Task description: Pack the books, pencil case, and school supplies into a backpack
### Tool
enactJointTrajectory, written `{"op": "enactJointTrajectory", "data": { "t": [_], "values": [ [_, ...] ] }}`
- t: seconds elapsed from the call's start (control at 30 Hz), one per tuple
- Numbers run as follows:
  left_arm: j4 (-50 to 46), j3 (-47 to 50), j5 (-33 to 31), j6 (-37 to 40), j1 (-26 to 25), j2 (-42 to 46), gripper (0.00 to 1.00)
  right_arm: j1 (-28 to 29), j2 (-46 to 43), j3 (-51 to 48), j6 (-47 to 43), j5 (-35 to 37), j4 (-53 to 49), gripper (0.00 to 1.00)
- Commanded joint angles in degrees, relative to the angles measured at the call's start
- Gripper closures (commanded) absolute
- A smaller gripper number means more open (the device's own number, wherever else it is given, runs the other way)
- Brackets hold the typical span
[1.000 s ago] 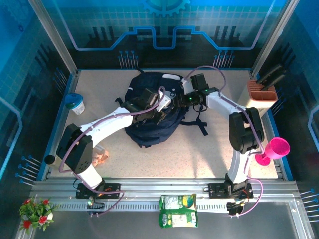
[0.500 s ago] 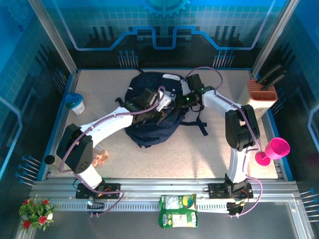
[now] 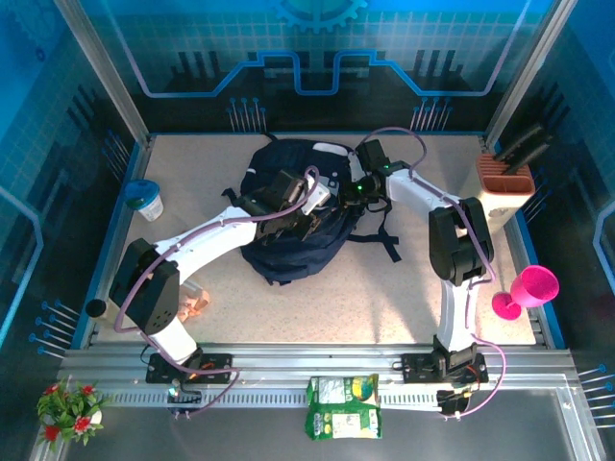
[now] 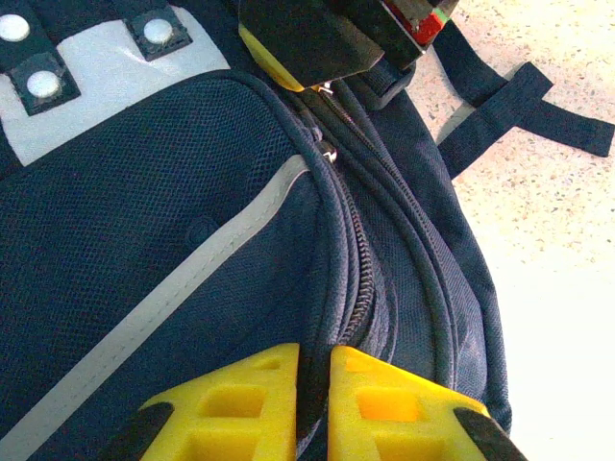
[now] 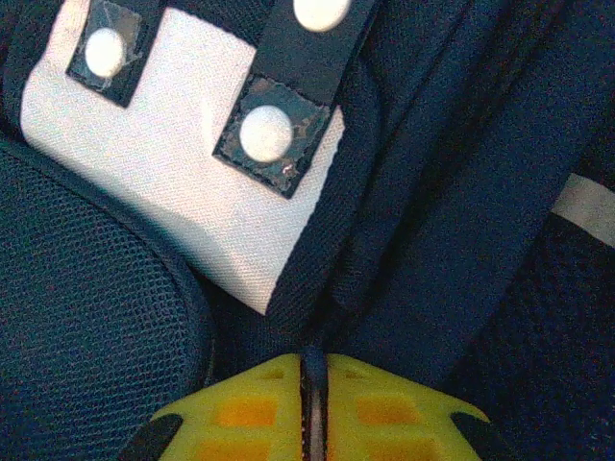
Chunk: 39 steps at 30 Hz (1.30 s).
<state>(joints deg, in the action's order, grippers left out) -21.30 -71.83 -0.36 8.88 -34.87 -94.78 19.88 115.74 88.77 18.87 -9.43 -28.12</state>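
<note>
The navy backpack (image 3: 288, 252) lies flat mid-table with both arms over its top half. My left gripper (image 3: 306, 219) (image 4: 314, 384) is shut on a fold of backpack (image 4: 144, 221) fabric beside the zipper (image 4: 357, 269), right of the pale stripe (image 4: 192, 269). My right gripper (image 3: 348, 192) (image 5: 313, 384) is shut on a thin dark fabric edge of the backpack (image 5: 96, 317), just below the white patch (image 5: 183, 163) with its snap tabs. The right arm's wrist (image 4: 307, 34) sits close above the left gripper. The books, pencil case and school supplies are out of view.
A knife block (image 3: 504, 182) stands at the back right and a pink goblet (image 3: 528, 288) at the right edge. A blue-lidded cup (image 3: 144, 200) is at the left. Loose straps (image 3: 384, 240) (image 4: 519, 106) trail right of the backpack. A green packet (image 3: 343, 405) lies on the front rail.
My right gripper has closed onto the backpack fabric and its arm has drawn in slightly towards the backpack. The left arm has stayed put.
</note>
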Motion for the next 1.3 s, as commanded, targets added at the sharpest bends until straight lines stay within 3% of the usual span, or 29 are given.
{"op": "enactJointTrajectory", "data": {
  "t": [0.0,0.07,0.67,1.27],
  "values": [
    [1.8,-1.2,-2.0,-1.8,0.8,0.0,0.87,-0.1,-3.1,-2.3,0.9,-0.4,1.6,0.96],
    [1.7,-1.5,-2.5,-2.1,0.8,-0.2,0.87,-0.5,-5.1,-4.3,1.2,-2.7,3.2,1.00],
    [1.3,-5.9,-1.2,-8.3,1.9,-5.9,0.89,-0.6,-23.5,-27.2,6.6,-20.9,25.6,1.00],
    [1.3,-20.0,16.5,-19.1,5.6,-16.7,0.94,1.3,-33.5,-48.2,12.6,-23.1,53.9,1.00]
  ]
}}
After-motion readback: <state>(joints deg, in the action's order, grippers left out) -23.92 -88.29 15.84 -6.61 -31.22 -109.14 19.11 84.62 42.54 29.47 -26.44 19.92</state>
